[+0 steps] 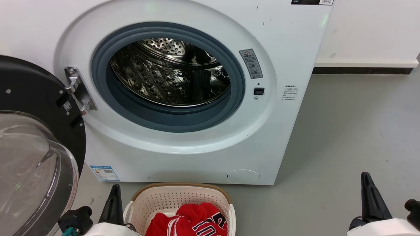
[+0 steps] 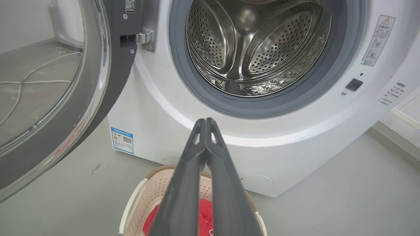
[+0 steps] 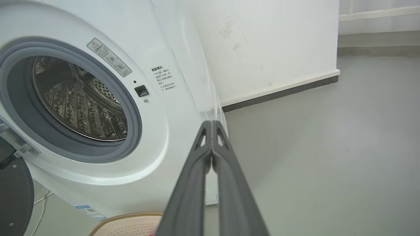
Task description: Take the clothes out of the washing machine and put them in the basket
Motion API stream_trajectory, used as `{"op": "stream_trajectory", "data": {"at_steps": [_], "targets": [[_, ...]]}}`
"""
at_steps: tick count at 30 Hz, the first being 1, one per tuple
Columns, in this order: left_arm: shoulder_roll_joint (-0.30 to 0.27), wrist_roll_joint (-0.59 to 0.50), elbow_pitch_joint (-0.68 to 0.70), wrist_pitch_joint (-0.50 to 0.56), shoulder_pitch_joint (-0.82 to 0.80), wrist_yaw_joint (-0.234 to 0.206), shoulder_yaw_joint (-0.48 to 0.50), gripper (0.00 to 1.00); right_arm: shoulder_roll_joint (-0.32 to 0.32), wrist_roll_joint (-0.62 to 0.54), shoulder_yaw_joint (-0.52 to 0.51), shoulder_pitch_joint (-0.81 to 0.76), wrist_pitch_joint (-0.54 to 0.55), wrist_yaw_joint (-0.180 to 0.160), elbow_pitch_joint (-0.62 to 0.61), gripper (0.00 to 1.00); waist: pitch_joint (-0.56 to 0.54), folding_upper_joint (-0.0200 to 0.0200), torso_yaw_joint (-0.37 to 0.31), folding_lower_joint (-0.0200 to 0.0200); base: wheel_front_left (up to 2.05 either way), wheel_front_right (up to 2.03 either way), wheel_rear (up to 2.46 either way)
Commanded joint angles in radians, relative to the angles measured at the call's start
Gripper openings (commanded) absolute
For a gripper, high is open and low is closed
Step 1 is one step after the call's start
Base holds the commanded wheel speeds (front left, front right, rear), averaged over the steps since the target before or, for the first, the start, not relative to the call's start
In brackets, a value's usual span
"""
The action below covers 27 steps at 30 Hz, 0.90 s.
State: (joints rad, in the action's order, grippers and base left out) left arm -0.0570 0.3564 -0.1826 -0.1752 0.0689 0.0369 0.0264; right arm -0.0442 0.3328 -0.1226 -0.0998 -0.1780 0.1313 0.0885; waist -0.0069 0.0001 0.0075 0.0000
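Your left pincer [image 2: 206, 122] is clenched on nothing, its two long dark fingers pressed flat together, and your right pincer [image 3: 211, 123] is clenched empty the same way. Just beneath the left pincer, the bright red jersey-like clothes [image 1: 193, 219] with white stripes and dark white-edged lettering lie heaped in the cream-white perforated plastic basket [image 1: 164, 200] with the brown woven-look rim. The right pincer is well apart from them, out to their right over bare grey floor [image 1: 344, 131].

Ahead of and above both pincers stands the large white front-loading washing machine [image 1: 203, 157]. Its black-rimmed glass door [image 1: 32, 147] is swung wide beside the left pincer. The perforated steel drum [image 1: 170, 75] looks bare as far as you can see into it, so the task seems close to done.

Expect the clothes to be light, limp and thin. They will likely drape and trail rather than lift as one piece, and you cannot tell whether they are damp. Smooth knit may slide out of narrow fingers. If you must take them again, bite deep on a bunched fold at the top of the heap, not a flat single layer. Keep the tips clear of the basket's holes.
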Motion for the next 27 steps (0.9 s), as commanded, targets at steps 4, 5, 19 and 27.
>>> {"op": "stream_trajectory", "data": {"at_steps": [4,5,19,27], "targets": [[-0.002,0.101,0.009,0.021,-0.039,0.01,0.009,0.0,-0.003,0.104,0.0,0.04,0.021,0.0,0.0,0.0,0.0,-0.0001,0.0,0.0,0.0,0.0,0.0],[-0.002,0.119,0.008,0.025,-0.041,0.011,0.01,0.0,-0.004,0.122,0.0,0.042,0.025,0.0,0.002,0.0,0.001,-0.0001,0.0,0.0,0.0,0.0,0.0],[0.0,0.347,-0.005,0.077,-0.071,0.028,0.026,0.0,-0.004,0.355,0.002,0.079,0.079,0.0,0.033,0.0,0.002,-0.0001,-0.001,0.0,0.0,0.0,0.0],[0.001,0.463,-0.012,0.105,-0.086,0.037,0.034,0.0,-0.005,0.473,0.003,0.096,0.106,0.0,0.049,0.0,0.003,-0.0001,-0.002,0.0,0.0,0.0,0.0]]}}
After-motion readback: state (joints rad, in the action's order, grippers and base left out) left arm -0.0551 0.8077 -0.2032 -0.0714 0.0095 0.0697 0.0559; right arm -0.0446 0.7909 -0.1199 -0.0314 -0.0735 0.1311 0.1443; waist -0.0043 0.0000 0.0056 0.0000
